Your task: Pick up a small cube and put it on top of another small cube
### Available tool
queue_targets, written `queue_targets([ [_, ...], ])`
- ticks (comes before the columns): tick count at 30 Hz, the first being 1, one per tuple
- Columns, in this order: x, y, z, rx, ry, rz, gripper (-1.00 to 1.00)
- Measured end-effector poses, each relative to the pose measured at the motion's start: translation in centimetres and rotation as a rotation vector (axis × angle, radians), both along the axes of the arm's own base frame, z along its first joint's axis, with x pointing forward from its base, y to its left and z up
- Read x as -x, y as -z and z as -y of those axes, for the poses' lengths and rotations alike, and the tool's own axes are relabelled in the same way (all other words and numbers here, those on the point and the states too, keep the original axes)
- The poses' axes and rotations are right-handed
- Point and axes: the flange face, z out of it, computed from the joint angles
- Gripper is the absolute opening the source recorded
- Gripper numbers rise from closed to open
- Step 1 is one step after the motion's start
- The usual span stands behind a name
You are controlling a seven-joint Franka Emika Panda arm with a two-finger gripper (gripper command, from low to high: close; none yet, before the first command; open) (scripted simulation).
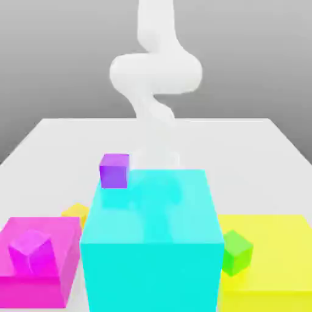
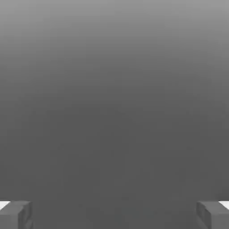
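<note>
With your gripper [image 2: 114, 214] spread wide and empty, come straight down over the yellow cube [image 1: 75, 212] peeking out behind the pink block [image 1: 42, 268], left of the big cyan block [image 1: 149, 244], squaring the fingers [image 2: 15, 214] to its sides.

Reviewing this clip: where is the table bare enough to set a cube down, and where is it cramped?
Bare table spreads behind the blocks, on both sides of the white arm. The front is crowded: pink block, cyan block and flat yellow block stand nearly side by side, with the small yellow cube wedged between pink and cyan.
</note>
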Motion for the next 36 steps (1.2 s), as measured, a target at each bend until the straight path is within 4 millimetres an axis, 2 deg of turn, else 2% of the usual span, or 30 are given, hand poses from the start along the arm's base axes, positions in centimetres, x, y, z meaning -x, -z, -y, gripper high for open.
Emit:
queue_targets([
  [2, -2.2, 4.0, 3.6, -0.055, 0.084, -0.059, 0.0],
  [4, -3.6, 8.7, 6.6, -0.074, 0.154, -0.122, 0.0],
  [6, -4.2, 13.7, 8.9, -0.074, 0.207, -0.188, 0.0],
  [9, -3.8, 21.2, 12.2, -0.074, 0.275, -0.289, 0.0],
  [11, -2.7, 26.2, 14.2, -0.08, 0.319, -0.358, 0.0],
  [14, 0.3, 33.5, 16.6, -0.1, 0.38, -0.461, 0.0],
  [17, 4.3, 40.0, 18.0, -0.134, 0.435, -0.561, 0.0],
  [20, 9.0, 45.6, 18.3, -0.178, 0.48, -0.657, 0.0],
  [21, 10.3, 47.0, 17.8, -0.184, 0.48, -0.687, 0.0],
  [23, 11.4, 48.4, 17.5, -0.186, 0.489, -0.715, 0.0],
  [31, 11.8, 54.4, 17.5, -0.183, 0.492, -0.726, 0.0],
  [32, 11.9, 54.9, 17.4, -0.184, 0.492, -0.726, -1.0],
  [36, 11.9, 54.9, 17.4, -0.185, 0.492, -0.726, -1.0],
])
